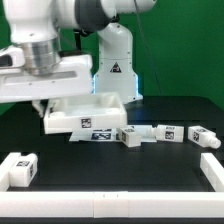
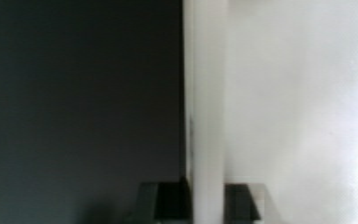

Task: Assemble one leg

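Note:
The large white square panel (image 1: 95, 118) is held up above the black table, tilted a little. My gripper (image 1: 42, 108) is at its end on the exterior view's left. In the wrist view the panel's thin wall (image 2: 206, 100) runs between my two dark fingers (image 2: 172, 200), and both pads lie against it, so my gripper (image 2: 206, 203) is shut on that wall. Three white tagged legs lie in a row on the exterior view's right: one (image 1: 131, 136) next to the panel, one (image 1: 168, 133) further along, one (image 1: 203, 137) at the end. Another leg (image 1: 19, 168) lies at the front left.
A white rail (image 1: 120, 205) runs along the table's front edge and turns up at the exterior view's right (image 1: 213, 170). The arm's white base (image 1: 115, 65) stands behind the panel. A green wall closes the back.

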`<move>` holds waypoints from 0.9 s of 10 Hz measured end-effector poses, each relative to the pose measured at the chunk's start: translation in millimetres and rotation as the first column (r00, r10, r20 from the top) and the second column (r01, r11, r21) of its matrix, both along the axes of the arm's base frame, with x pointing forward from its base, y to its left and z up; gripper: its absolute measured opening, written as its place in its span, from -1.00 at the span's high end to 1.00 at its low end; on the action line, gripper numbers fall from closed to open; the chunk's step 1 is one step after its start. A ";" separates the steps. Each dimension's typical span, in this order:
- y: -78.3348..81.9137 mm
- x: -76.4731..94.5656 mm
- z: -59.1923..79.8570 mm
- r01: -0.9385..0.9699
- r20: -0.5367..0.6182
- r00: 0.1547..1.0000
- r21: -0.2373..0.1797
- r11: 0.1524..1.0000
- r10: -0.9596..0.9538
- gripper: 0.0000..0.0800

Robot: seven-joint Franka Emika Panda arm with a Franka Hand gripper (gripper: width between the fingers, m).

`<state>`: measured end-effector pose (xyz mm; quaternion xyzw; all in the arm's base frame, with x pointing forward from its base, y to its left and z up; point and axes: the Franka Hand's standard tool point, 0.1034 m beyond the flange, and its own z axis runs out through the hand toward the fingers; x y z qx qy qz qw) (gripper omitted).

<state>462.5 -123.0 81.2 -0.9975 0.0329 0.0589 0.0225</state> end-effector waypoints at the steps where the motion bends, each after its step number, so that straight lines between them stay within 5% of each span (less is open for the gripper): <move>1: 22.4 25.2 -1.3 0.024 0.010 1.000 -0.013 1.000 -0.024 0.86; 3: 40.8 48.7 -9.6 0.042 0.019 0.999 -0.029 0.999 -0.041 0.86; 9: 40.1 46.8 -13.1 0.022 0.011 1.000 -0.027 0.999 -0.021 0.86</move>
